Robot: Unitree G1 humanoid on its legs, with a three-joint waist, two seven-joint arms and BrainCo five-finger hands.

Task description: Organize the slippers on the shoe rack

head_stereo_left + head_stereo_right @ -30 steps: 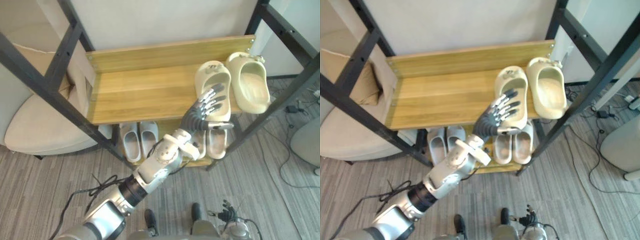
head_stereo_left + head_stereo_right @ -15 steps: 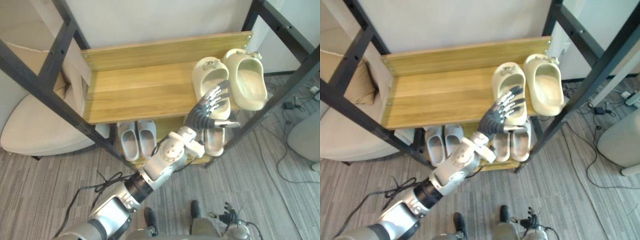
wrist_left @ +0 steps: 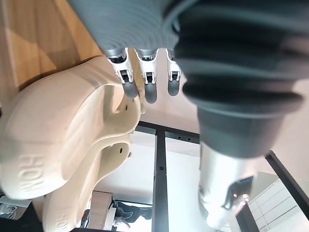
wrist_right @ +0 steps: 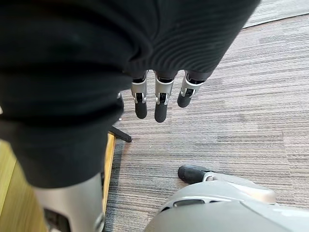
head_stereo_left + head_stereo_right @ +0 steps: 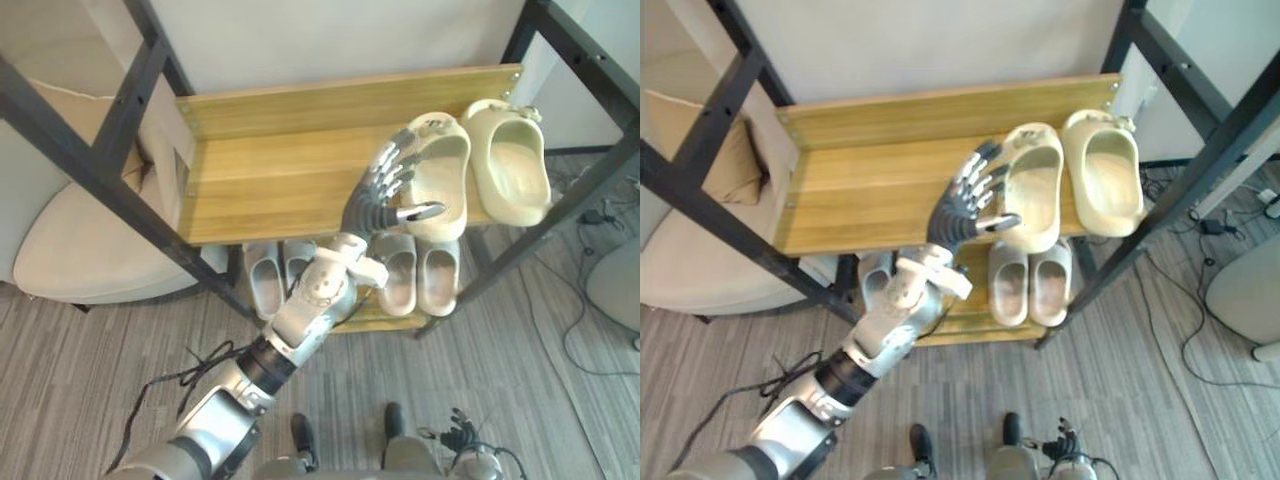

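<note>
Two cream foam slippers (image 5: 515,165) sit paired at the wooden top shelf's (image 5: 270,175) right end; the left hand (image 5: 380,192), fingers straight and empty, flanks the inner slipper (image 5: 442,178), probably to square it. Right hand (image 4: 161,99) hangs relaxed, empty.

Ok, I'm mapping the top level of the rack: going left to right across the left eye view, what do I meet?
beige seat → wooden shelf → left hand → first cream slipper → second cream slipper
</note>
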